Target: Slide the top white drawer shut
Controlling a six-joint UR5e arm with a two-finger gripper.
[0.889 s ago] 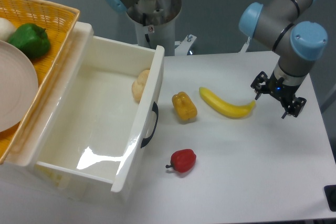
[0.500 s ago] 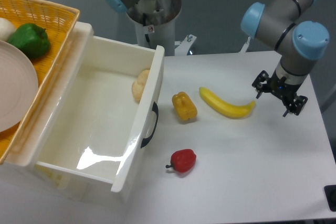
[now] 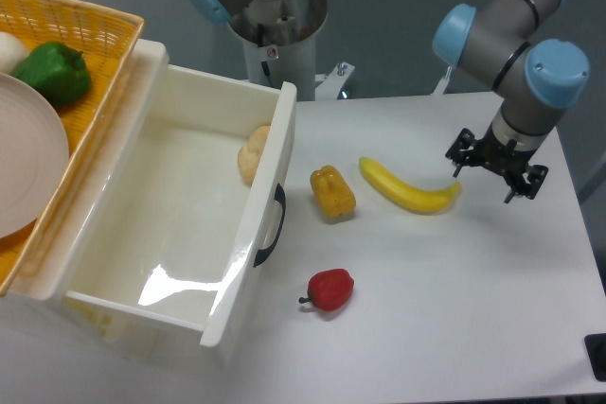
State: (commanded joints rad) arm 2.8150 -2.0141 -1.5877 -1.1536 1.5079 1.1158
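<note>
The table point(image 3: 454, 328) is white and smooth. Behind it the wall point(image 3: 398, 7) is dark grey. Bright light shines from above.

top white drawer point(image 3: 180, 224) | glossy, blk handle | pulled fully open | left side

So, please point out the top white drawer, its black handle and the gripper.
top white drawer point(image 3: 180, 198), fixed camera, bare inner floor.
black handle point(image 3: 272, 226), fixed camera, middle of its curve.
gripper point(image 3: 489, 182), fixed camera, between the fingertips.

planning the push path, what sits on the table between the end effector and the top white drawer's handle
In the camera view, the banana and the yellow pepper lie between the end effector and the handle of the top white drawer. The red pepper sits nearer the camera, off that line.
</note>
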